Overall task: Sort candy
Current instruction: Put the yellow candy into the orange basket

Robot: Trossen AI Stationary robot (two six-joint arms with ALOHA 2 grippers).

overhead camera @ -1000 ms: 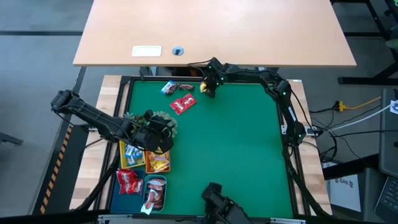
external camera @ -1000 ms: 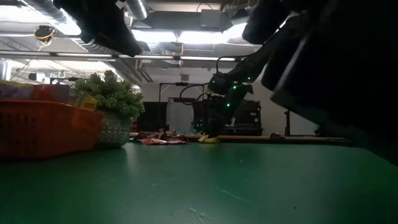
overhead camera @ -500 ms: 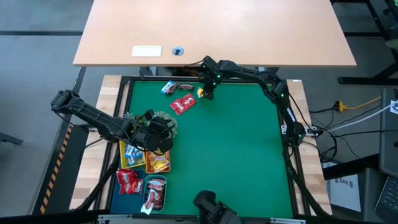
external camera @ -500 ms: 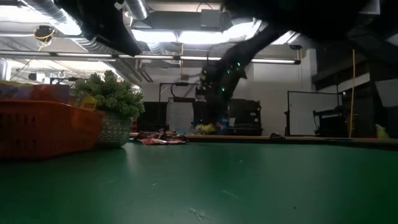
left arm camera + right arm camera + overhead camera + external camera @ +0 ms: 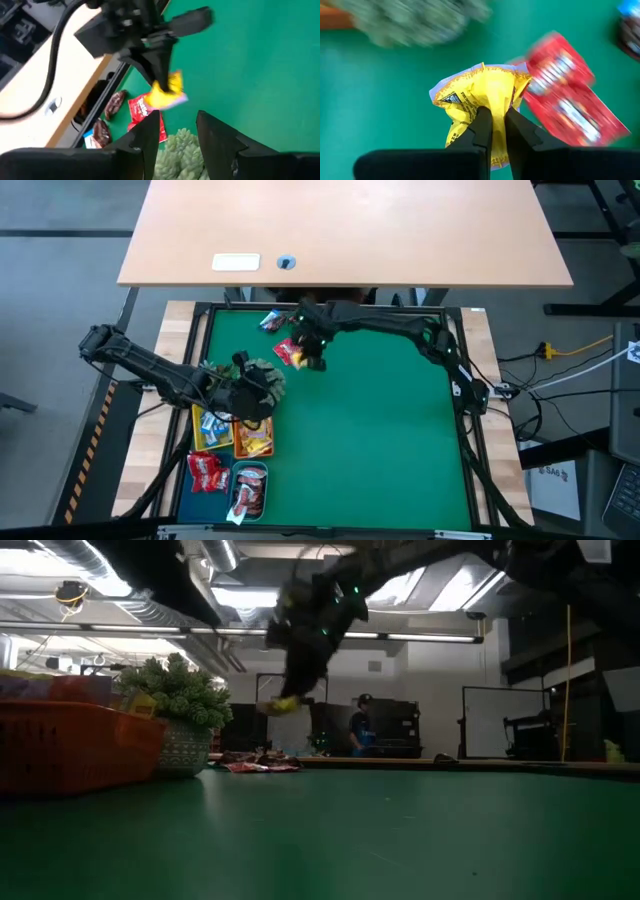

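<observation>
Yellow packet [image 5: 482, 102] now pinched between the shut fingers of the right gripper [image 5: 312, 352], lifted clear of the green mat [image 5: 380, 440] and hanging above the red packet [image 5: 570, 102] in the upper left of the high view. Carried leftward since a second ago, away from the top-centre edge where the pick was made; likely bound for the trays [image 5: 232, 442] at lower left, so one more sweet of the candy nearly sorted. In the low view, up from mat level to well above it. Left gripper [image 5: 255, 392] still over the plant ball [image 5: 262, 377] beside the trays, fingers parted, nothing between them, turning a little in place. Blue-white and brown sweets [image 5: 272, 321] unchanged at top left.
</observation>
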